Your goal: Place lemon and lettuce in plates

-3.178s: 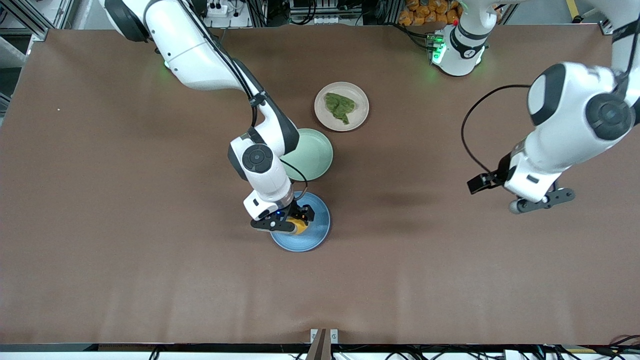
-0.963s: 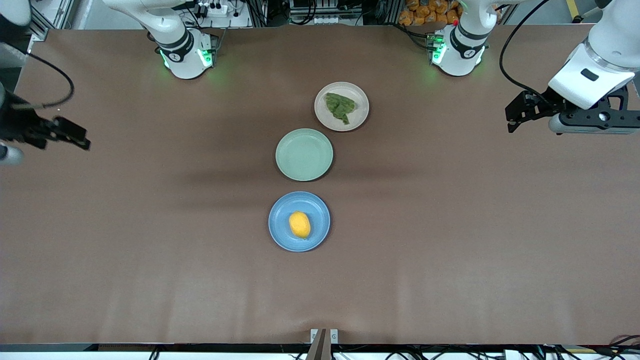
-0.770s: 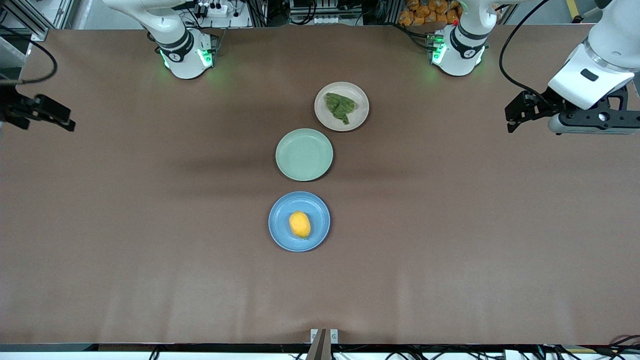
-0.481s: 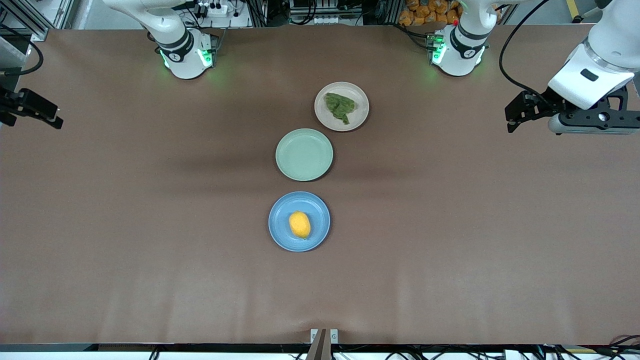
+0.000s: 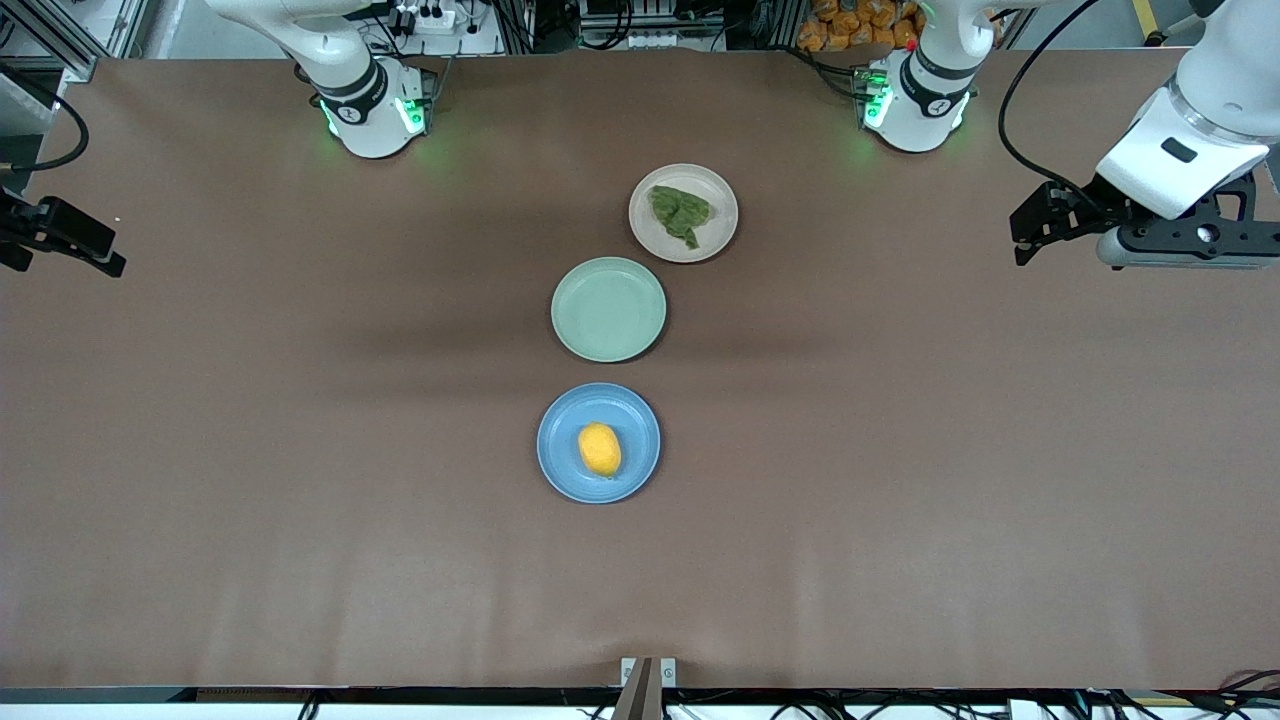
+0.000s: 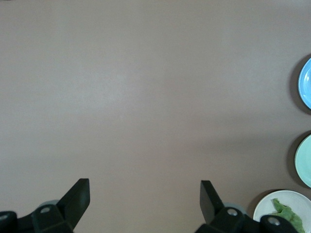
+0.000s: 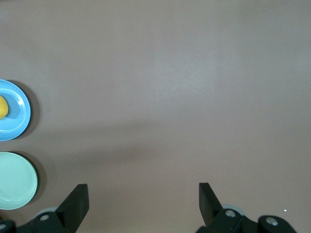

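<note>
The lemon lies on the blue plate, the plate nearest the front camera. The lettuce lies on the beige-pink plate, nearest the robots' bases. My left gripper is open and empty, high over bare table at the left arm's end. Its wrist view shows the lettuce at one corner. My right gripper is open and empty over the table's edge at the right arm's end. Its wrist view shows a sliver of the lemon on the blue plate.
An empty pale green plate sits between the two other plates, almost touching the beige-pink one. The brown table is bare around the row of plates. The two arm bases stand along the table's edge farthest from the front camera.
The right gripper has let go of the lemon on the blue plate and drawn away to its end of the table. The left arm has risen and drawn back to its own end.
</note>
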Available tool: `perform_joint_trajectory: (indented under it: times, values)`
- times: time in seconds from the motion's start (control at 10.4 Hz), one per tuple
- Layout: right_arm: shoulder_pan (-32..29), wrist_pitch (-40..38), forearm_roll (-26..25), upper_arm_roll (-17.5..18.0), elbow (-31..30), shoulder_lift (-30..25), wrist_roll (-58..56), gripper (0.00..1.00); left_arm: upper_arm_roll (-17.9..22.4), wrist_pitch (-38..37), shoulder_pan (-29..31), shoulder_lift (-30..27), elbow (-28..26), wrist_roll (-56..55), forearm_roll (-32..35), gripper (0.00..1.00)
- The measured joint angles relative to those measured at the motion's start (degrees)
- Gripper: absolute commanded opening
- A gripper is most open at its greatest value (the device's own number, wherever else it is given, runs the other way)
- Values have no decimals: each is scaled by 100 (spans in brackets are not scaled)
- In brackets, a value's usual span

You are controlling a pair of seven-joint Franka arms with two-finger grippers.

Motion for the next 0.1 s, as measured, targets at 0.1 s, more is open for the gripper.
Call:
perform_joint_trajectory:
  times: [0.1]
  values:
    - [0, 0, -1, -1, 0, 0, 0, 100, 0, 0, 0, 0, 0, 0, 0, 100]
